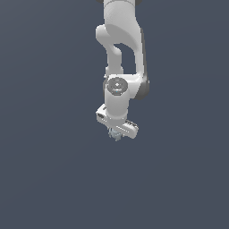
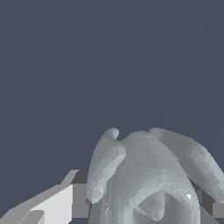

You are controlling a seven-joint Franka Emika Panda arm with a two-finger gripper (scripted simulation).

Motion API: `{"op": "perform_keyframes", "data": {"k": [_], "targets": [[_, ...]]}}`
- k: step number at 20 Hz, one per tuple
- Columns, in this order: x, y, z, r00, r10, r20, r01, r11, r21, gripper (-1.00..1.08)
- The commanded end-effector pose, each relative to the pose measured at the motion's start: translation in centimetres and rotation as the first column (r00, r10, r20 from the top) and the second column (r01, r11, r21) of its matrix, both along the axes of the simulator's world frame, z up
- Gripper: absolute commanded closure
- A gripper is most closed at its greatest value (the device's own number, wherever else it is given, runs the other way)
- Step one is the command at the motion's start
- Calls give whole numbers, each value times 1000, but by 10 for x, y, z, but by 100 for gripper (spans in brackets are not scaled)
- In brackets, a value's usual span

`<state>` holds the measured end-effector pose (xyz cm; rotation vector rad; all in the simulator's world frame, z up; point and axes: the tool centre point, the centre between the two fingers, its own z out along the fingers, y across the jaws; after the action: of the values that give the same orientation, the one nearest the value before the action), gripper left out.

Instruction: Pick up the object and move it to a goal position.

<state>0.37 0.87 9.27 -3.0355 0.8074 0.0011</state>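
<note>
- The gripper (image 1: 117, 134) hangs below the white arm (image 1: 120, 53), jaws closed on the object (image 1: 116, 133).
- The knobbly grey lump (image 2: 146, 179) sits right between the fingers (image 2: 57, 205), poking out beneath them.
- No goal marker shows, so I can't tell which way to carry it.

White arm (image 1: 120, 53) descends from the upper frame edge in the exterior view, wrist pointing straight down. Gripper (image 1: 116, 133) hangs below the wrist, fingers (image 2: 57, 205) closed on the object (image 1: 116, 134), which fills the space between them.
</note>
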Motion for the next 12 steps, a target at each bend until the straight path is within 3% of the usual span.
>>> {"op": "perform_keyframes", "data": {"k": [1, 12], "targets": [[-2, -6, 21, 1000, -1, 1, 1, 1000, 0, 108], [-11, -41, 146, 1000, -2, 1, 2, 1000, 0, 108]]}}
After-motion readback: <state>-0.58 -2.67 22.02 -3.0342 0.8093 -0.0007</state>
